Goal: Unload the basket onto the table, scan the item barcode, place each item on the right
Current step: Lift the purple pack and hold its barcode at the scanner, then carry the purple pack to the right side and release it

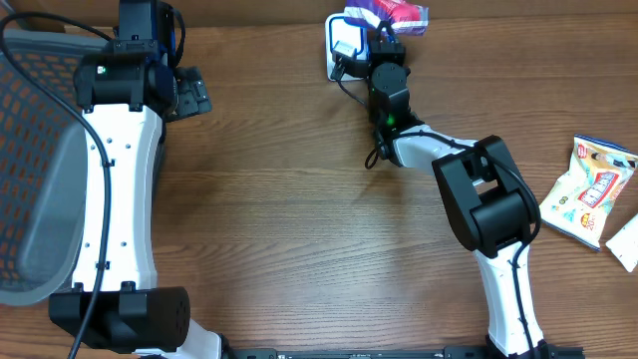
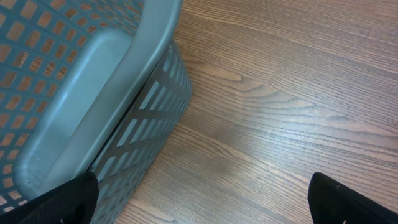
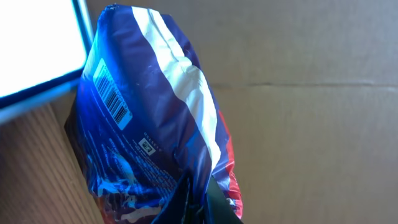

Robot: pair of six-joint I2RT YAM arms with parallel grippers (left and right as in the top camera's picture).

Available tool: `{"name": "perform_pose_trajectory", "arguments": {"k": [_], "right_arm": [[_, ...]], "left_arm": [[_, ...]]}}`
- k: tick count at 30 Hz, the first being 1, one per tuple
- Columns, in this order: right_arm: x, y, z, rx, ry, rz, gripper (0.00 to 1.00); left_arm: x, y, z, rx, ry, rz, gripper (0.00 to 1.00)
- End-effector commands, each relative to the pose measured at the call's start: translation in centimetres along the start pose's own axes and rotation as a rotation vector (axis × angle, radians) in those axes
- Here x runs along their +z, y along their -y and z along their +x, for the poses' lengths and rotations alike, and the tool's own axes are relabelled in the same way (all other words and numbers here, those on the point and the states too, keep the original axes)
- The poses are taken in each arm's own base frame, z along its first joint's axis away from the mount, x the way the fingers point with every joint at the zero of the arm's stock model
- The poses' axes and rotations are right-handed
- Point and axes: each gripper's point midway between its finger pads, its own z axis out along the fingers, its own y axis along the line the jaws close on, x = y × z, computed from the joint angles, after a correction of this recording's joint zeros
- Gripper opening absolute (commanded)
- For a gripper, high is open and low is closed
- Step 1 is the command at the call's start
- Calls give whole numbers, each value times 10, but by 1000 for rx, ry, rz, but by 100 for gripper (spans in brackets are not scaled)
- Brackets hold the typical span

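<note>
The item is a blue, white and red snack bag (image 3: 155,124), and my right gripper (image 3: 208,208) is shut on its lower edge. Its white barcode (image 3: 112,94) is on the bag's left side, turned toward the bright scanner window (image 3: 37,43) beside it. In the overhead view the bag (image 1: 397,12) is at the table's far edge, next to the white scanner (image 1: 344,45), with the right gripper (image 1: 386,42) just below it. My left gripper (image 1: 191,95) is far from them at the left. Its fingers stand open over bare wood (image 2: 205,208) with nothing between them.
A grey mesh basket (image 1: 40,170) fills the left edge of the table, and its wall (image 2: 143,118) is close to my left gripper. Two more snack packets (image 1: 588,189) (image 1: 626,239) lie at the right edge. A cardboard wall (image 3: 311,93) stands behind the bag.
</note>
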Motion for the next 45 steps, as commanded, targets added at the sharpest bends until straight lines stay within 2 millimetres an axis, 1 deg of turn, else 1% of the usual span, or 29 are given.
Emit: {"name": "perform_pose_trajectory", "arguments": {"k": [1, 10, 13, 20, 22, 24, 26, 28, 30, 31, 33, 35, 36, 38, 39, 40, 42, 43, 45], "right_arm": [[-2, -14, -19, -38, 38, -8, 4], [-17, -66, -50, -67, 87, -75, 4], [-22, -70, -58, -53, 96, -81, 4], [-21, -66, -51, -30, 51, -75, 4], [-21, -58, -51, -22, 51, -63, 4], [-20, -40, -50, -6, 42, -38, 4], [-18, -18, -45, 15, 25, -8, 4], [-16, 12, -35, 40, -4, 35, 4], [-15, 47, -22, 70, -37, 83, 4], [-15, 61, -15, 80, -56, 100, 4], [-16, 95, 6, 106, -120, 140, 4], [-20, 127, 33, 131, -200, 175, 4], [-23, 144, 54, 144, -267, 191, 4], [-30, 164, 98, 183, -419, 217, 4], [-36, 171, 130, 234, -532, 242, 4], [-45, 175, 166, 297, -660, 275, 4], [-67, 173, 236, 397, -919, 347, 4], [-77, 171, 262, 420, -1016, 373, 4], [-99, 156, 319, 418, -1209, 396, 4]], "left_arm": [[-3, -2, -5, -32, 15, 3, 100], [-3, -2, -5, -32, 15, 3, 100], [-3, -2, -5, -32, 15, 3, 100], [-3, -2, -5, -32, 15, 3, 100], [-3, -2, -5, -32, 15, 3, 100], [-3, -2, -5, -32, 15, 3, 100], [-3, -2, -5, -32, 15, 3, 100], [-3, -2, -5, -32, 15, 3, 100], [-3, -2, -5, -32, 15, 3, 100], [-3, -2, -5, -32, 15, 3, 100], [-3, -2, -5, -32, 15, 3, 100], [-3, -2, -5, -32, 15, 3, 100], [-3, -2, -5, -32, 15, 3, 100], [-3, -2, -5, -32, 15, 3, 100], [-3, -2, -5, -32, 15, 3, 100], [-3, -2, -5, -31, 15, 3, 100], [-3, -2, -5, -32, 15, 3, 100], [-3, -2, -5, -32, 15, 3, 100], [-3, -2, -5, -32, 15, 3, 100]]}}
